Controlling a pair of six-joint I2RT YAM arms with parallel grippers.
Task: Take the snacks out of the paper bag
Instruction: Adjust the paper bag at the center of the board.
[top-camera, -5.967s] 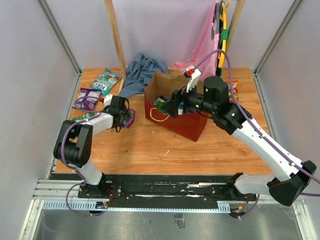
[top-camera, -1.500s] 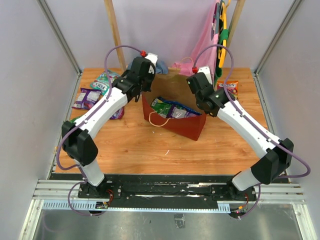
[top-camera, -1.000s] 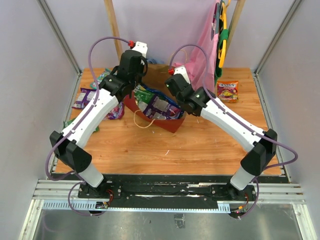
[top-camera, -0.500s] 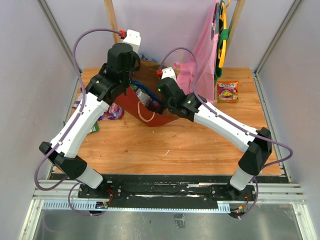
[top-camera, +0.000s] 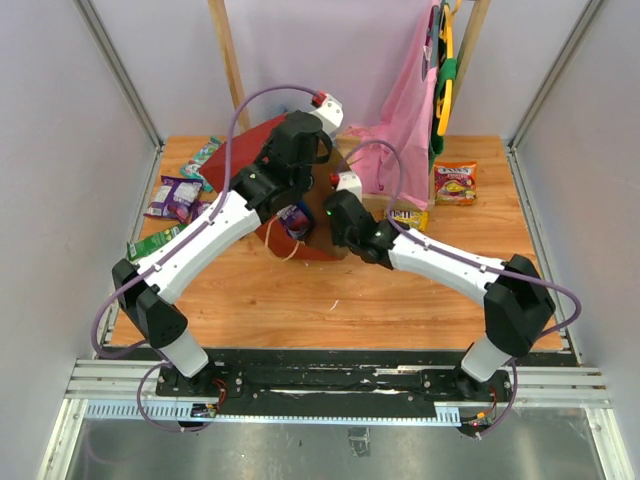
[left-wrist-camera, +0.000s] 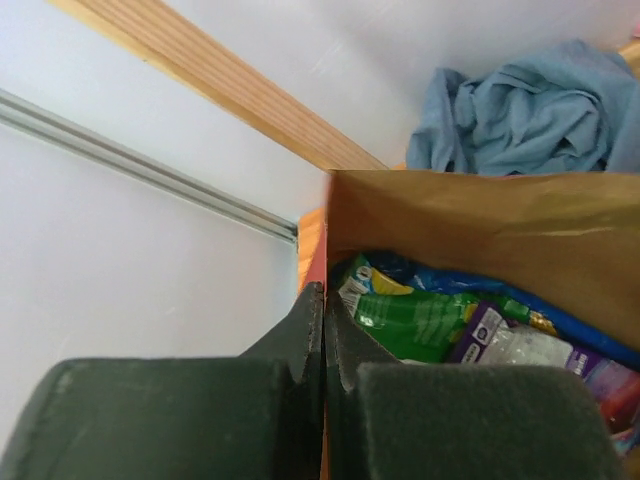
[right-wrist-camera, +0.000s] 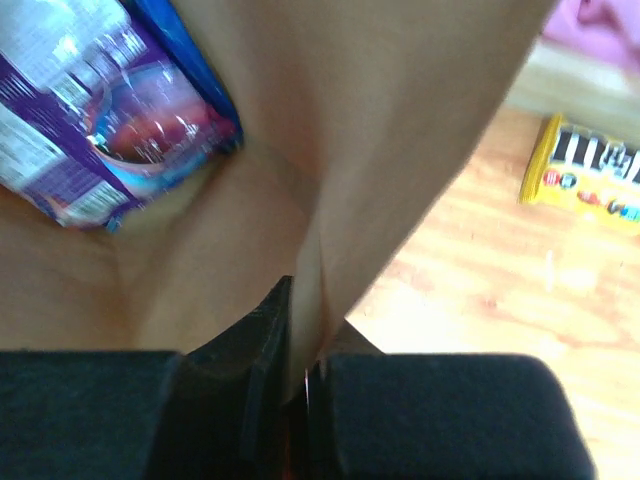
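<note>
The bag (left-wrist-camera: 480, 220) is held tipped between both arms at the rear centre of the table (top-camera: 400, 310). Left gripper (left-wrist-camera: 324, 335): fingers together, clamped on the bag's rim. Right gripper (right-wrist-camera: 300, 365): fingers pinched on a fold of the bag's wall. Inside the bag are a green packet (left-wrist-camera: 420, 320) and a purple packet (right-wrist-camera: 80, 120). On the table, M&M's (top-camera: 408, 216) lie just right of the bag, an orange packet (top-camera: 455, 182) lies beyond them, and loose packets (top-camera: 175, 197) lie at the left edge.

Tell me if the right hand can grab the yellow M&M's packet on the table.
Probably not yet: the right hand is pinched on the paper bag wall. The M&M's packet lies uncovered nearby.
</note>
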